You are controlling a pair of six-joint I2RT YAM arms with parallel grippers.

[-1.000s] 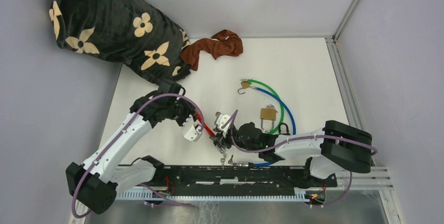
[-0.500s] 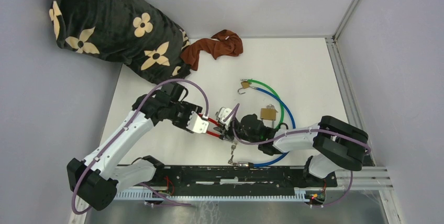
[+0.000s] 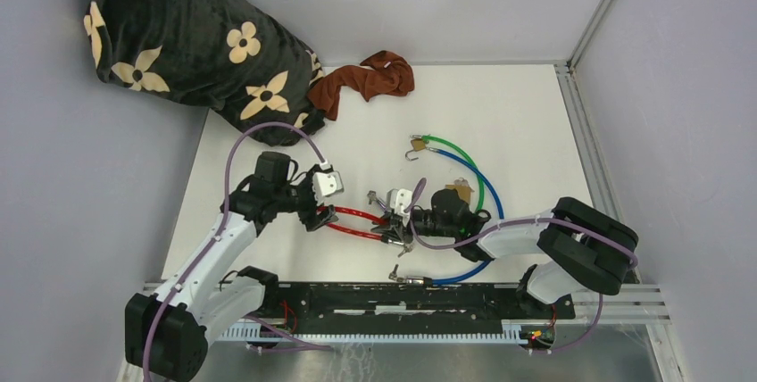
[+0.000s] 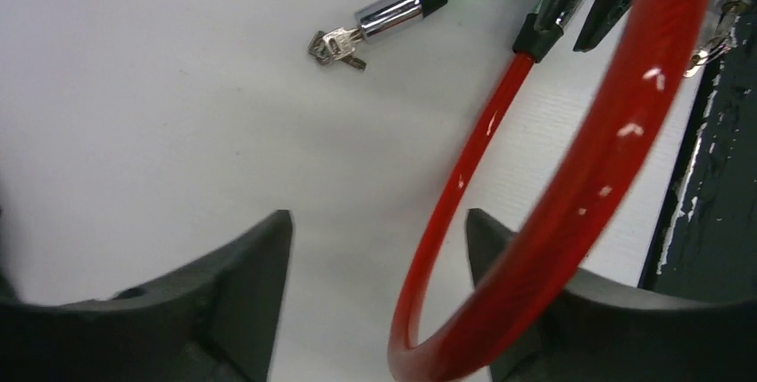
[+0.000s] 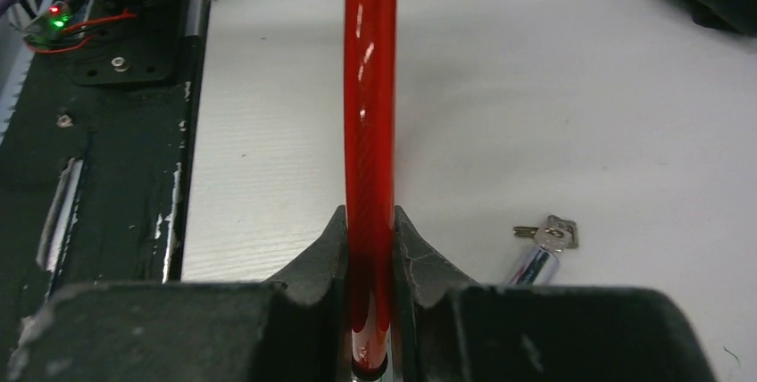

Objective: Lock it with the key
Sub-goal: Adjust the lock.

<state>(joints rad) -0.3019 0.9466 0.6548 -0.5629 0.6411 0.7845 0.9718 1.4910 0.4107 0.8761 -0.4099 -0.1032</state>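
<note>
A red cable lock [image 3: 350, 211] is held up as a loop above the white table between both arms. My right gripper [image 3: 391, 228] is shut on its end; the red cable [image 5: 370, 87] runs straight out from between the fingers [image 5: 370, 230]. My left gripper [image 3: 314, 214] stands open over the loop's far bend. In the left wrist view the red cable [image 4: 616, 132] leans against one finger, unclamped, the jaws [image 4: 379, 244] wide apart. A small key [image 4: 335, 45] sits in a green cable's chrome end. Another key [image 5: 553, 233] sticks out of a chrome barrel beside my right fingers.
A brass padlock [image 3: 458, 190] lies half hidden behind the right arm, inside green [image 3: 473, 168] and blue [image 3: 473, 270] cable loops. A chrome lock end with a key [image 3: 395, 272] lies by the black base rail [image 3: 402, 297]. A flowered blanket [image 3: 178, 34] and a brown cloth [image 3: 366, 78] lie at the back.
My left gripper has opened, let go of the red cable and come down a little. The right gripper, shut on the cable's end, has barely moved.
</note>
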